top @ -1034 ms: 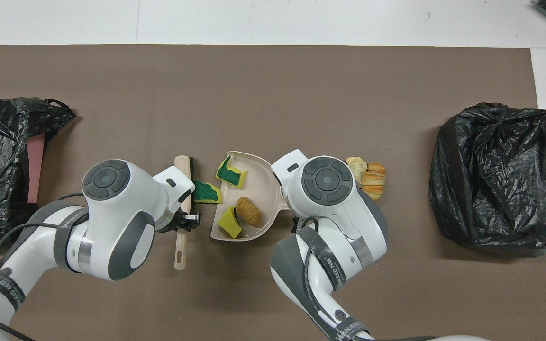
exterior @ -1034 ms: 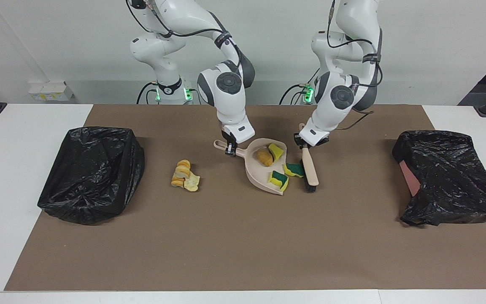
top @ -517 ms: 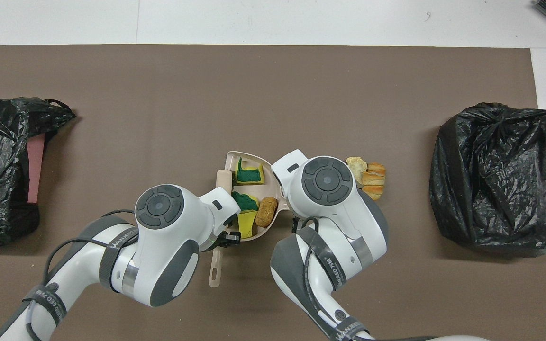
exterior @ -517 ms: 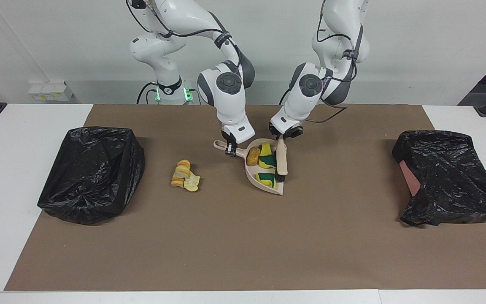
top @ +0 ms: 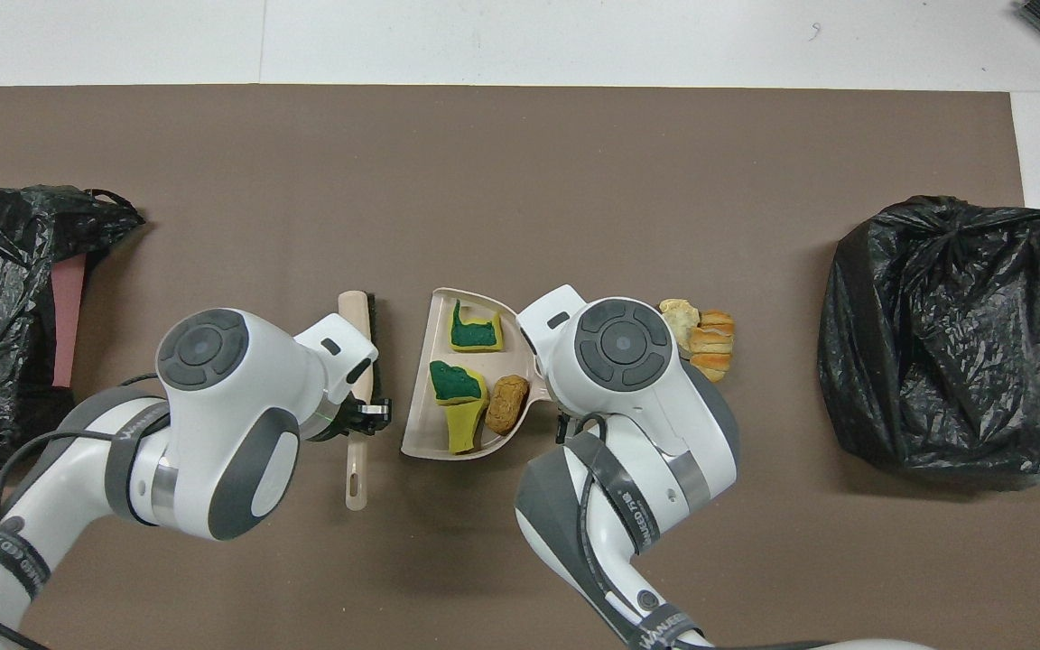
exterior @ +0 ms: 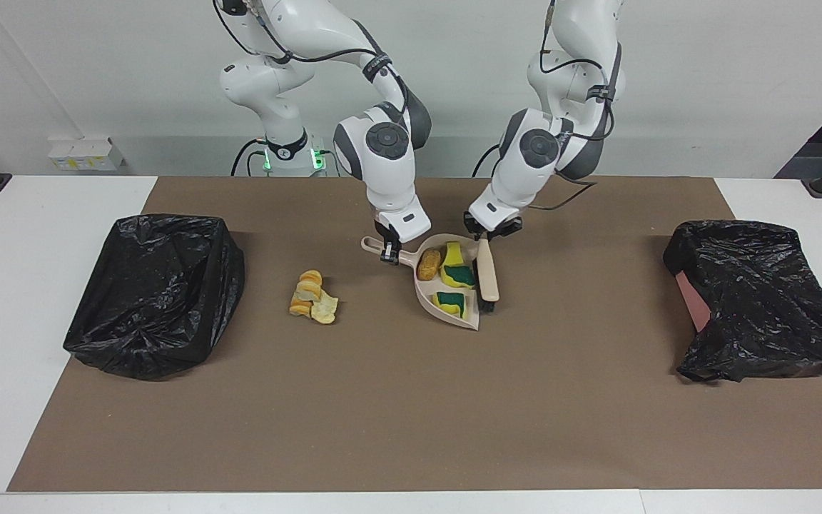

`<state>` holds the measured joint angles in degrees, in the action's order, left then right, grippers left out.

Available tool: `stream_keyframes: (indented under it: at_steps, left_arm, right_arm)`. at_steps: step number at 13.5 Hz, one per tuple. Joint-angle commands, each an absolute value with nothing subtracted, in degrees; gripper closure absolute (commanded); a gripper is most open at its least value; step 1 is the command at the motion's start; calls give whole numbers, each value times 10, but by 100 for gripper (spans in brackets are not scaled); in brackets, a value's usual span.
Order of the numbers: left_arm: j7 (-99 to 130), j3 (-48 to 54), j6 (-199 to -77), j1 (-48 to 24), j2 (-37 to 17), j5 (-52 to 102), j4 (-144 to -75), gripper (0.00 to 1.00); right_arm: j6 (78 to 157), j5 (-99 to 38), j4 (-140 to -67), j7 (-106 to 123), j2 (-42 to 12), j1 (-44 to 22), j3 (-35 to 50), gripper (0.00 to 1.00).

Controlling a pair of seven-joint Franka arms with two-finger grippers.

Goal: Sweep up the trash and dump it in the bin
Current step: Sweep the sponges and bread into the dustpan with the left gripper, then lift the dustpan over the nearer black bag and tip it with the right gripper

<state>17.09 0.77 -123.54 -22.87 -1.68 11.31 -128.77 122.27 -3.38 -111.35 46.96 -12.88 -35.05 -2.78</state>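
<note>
The beige dustpan [exterior: 422, 289] lies mid-mat, and my right gripper [exterior: 387, 250] is shut on its handle. In the pan lie a golden-brown lump [exterior: 429, 264] and three yellow, green-backed sponge chunks [exterior: 459, 275]; they also show in the overhead view [top: 455, 384]. My left gripper [exterior: 486, 233] is shut on the handle of the beige brush [exterior: 488, 275]. The brush stands just beside the pan's open mouth, toward the left arm's end [top: 357, 338]. A pile of tan-and-cream bread pieces [exterior: 313, 296] lies on the mat beside the pan, toward the right arm's end.
A bin lined with a black bag [exterior: 154, 293] stands at the right arm's end of the brown mat. A second black-bagged bin [exterior: 760, 300] lies at the left arm's end, with a pink side showing.
My left gripper swept the brush into the pan's mouth and pushed the loose green-backed sponge inside. It then drew the brush back out beside the pan. The right gripper and pan stayed put.
</note>
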Motion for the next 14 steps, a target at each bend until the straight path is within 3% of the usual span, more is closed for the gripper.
stream_keyframes:
  at_steps: [1, 4, 9, 14]
  left_arm:
    - [176, 11, -1225, -212, -5, 94, -1290, 100]
    - [240, 14, -1215, -222, 1, 88, -1297, 100]
    - [371, 18, -1210, -331, 46, 88, -1344, 100]
    - [475, 18, -1222, -439, 97, 88, -1402, 100]
  right_arm:
    - [1217, -29, -1112, 461, -115, -339, -26, 100]
    - [1188, -29, -1101, 469, -81, -298, -26, 100]
    - [1133, -31, -1100, 506, -20, -223, -27, 100]
    - [1079, -28, -1099, 601, 28, -87, -28, 100]
